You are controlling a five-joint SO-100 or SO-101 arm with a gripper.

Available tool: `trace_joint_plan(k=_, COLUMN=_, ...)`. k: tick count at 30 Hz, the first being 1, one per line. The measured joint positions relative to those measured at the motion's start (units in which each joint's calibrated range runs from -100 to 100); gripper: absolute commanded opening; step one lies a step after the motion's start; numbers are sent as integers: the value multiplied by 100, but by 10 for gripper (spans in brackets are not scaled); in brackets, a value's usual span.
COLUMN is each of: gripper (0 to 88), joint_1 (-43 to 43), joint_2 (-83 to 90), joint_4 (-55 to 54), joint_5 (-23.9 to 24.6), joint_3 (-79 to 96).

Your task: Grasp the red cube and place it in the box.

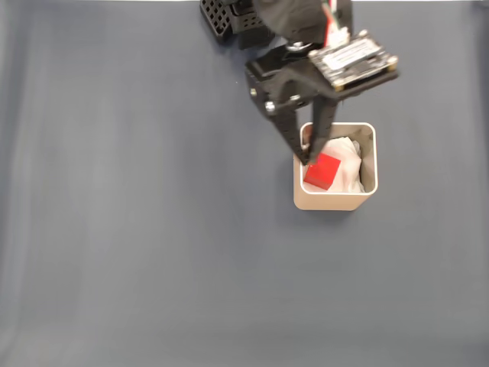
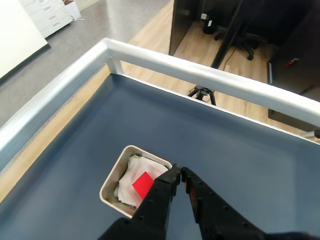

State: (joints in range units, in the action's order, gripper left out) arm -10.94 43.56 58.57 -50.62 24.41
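The red cube [image 1: 324, 172] lies inside the beige box [image 1: 336, 202] on the white crumpled lining, toward the box's left side in the fixed view. My gripper [image 1: 310, 159] hangs over the box's left rim, its two black fingers converging to a point just above the cube's upper left corner. In the wrist view the cube [image 2: 143, 185] rests on the paper inside the box [image 2: 111, 181], left of my gripper [image 2: 179, 171]. The fingertips nearly touch and nothing sits between them.
The dark blue-grey table surface [image 1: 137, 214] spreads wide around the box. The arm's black base [image 1: 229, 19] stands at the top edge. In the wrist view a metal rail [image 2: 165, 57] borders the table, with wood floor and a chair beyond.
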Motion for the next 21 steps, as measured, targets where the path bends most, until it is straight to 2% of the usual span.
trace_joint_plan(k=8, gripper=2, joint_1=759, joint_2=0, joint_4=0, joint_5=171, joint_3=301)
trace_joint_plan(k=21, gripper=2, joint_1=1638, joint_2=678, joint_4=-422, joint_5=220, joint_3=2086)
